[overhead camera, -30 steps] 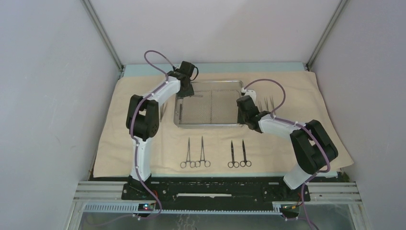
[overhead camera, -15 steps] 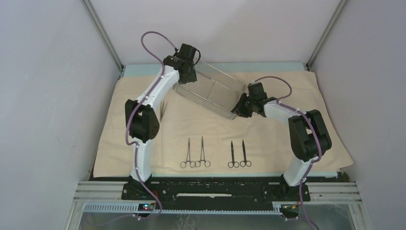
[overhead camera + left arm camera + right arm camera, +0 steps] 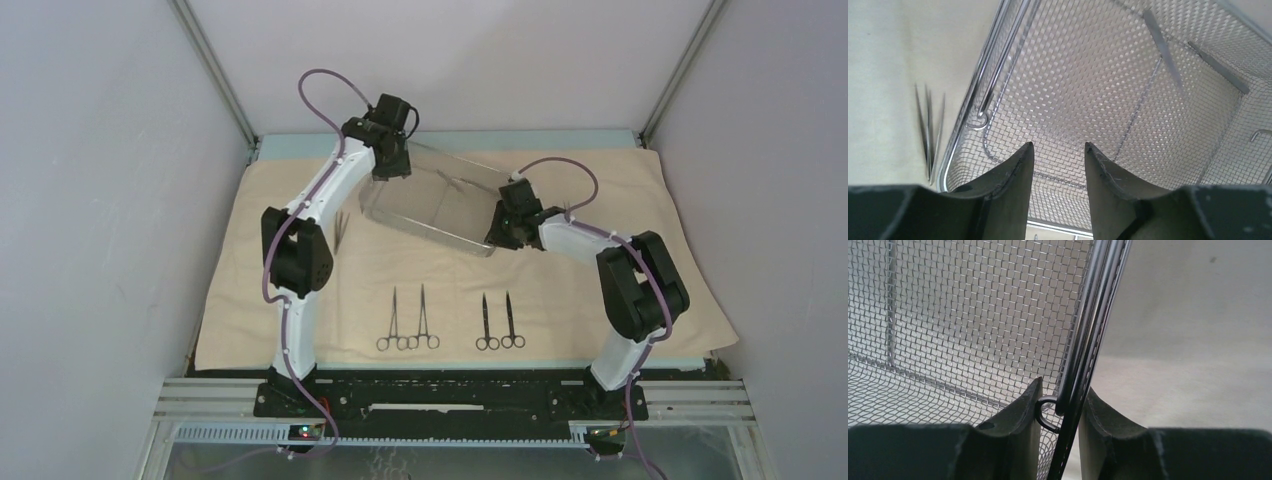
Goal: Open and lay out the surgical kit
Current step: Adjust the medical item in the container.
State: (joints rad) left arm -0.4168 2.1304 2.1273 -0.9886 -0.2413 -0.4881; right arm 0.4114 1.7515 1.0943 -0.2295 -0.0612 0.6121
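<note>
The steel mesh tray (image 3: 440, 205) of the surgical kit is tilted over the beige cloth wrap (image 3: 300, 300), its left end higher. My left gripper (image 3: 392, 165) is over that far-left end; in the left wrist view its jaws (image 3: 1058, 145) stand apart over the mesh tray (image 3: 1088, 75). On the tray's right end, my right gripper (image 3: 503, 228) is shut with its fingers (image 3: 1023, 410) on either side of the rim (image 3: 1093, 315). Two clamps (image 3: 410, 320) and two scissors (image 3: 498, 322) lie in a row on the cloth in front. Slim tweezers (image 3: 341, 228) (image 3: 928, 130) lie left of the tray.
The cloth covers most of the table between the grey side walls. The row of ring-handled instruments lies between the two arm bases and the tray. A teal strip (image 3: 560, 140) runs along the back edge.
The tray has been tilted, left end up. In the last half second its right end shifted a little left.
</note>
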